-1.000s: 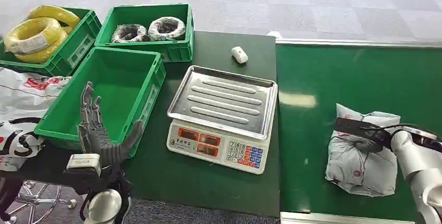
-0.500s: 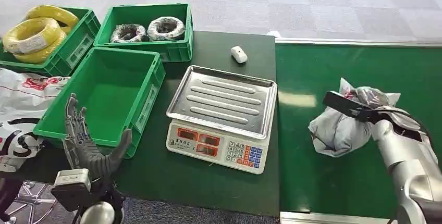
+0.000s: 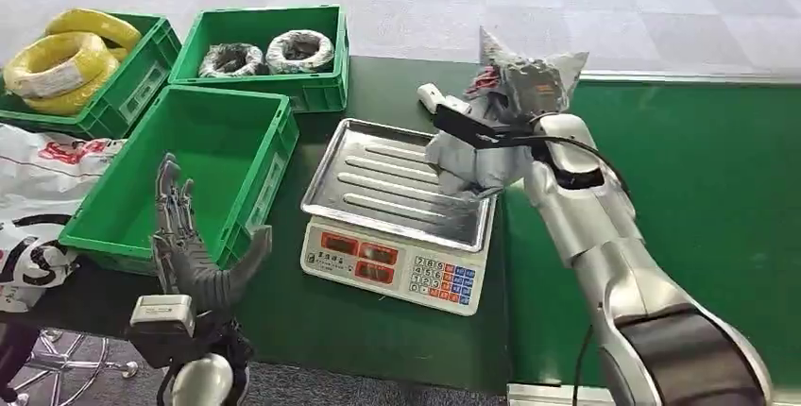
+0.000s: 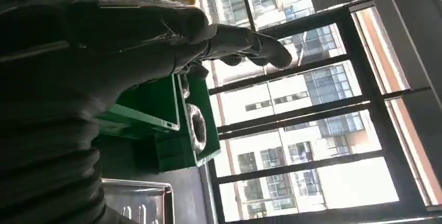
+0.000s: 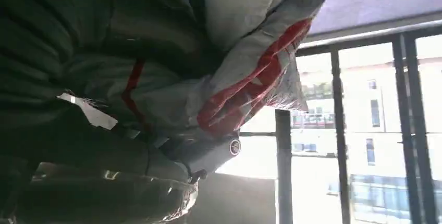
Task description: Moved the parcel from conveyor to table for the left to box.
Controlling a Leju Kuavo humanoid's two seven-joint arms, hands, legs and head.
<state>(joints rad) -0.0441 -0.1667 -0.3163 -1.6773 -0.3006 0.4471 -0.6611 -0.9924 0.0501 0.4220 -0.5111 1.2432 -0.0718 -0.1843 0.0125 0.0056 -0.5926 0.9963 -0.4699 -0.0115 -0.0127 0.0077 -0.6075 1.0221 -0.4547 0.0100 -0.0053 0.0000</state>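
- Under the raised right hand (image 3: 491,132) and stretching away to its right lies the green conveyor (image 3: 680,198), with the dark table (image 3: 378,321) just left of it
- Left of that hand, beyond the scale, sits a large green crate (image 3: 203,156) with its inside bare; the left hand (image 3: 194,255) stands at the crate's near corner
- Farther left and back from both hands are two more green bins, one holding yellow cable coils (image 3: 61,61), the other grey wire coils (image 3: 269,52)
- Just left of the right hand stands the scale (image 3: 401,212), its steel tray facing up and a keypad on its front
- Gripped in the right hand, the parcel (image 3: 505,109), a crumpled grey bag with red print, hangs in the air above the right end of the scale's tray; the right wrist view shows it (image 5: 224,52) pressed close against the hand
- Left hand: upright, fingers spread apart, palm turned toward the scale, holding nothing
- Just behind the right hand, a small white object (image 3: 430,96) lies on the table
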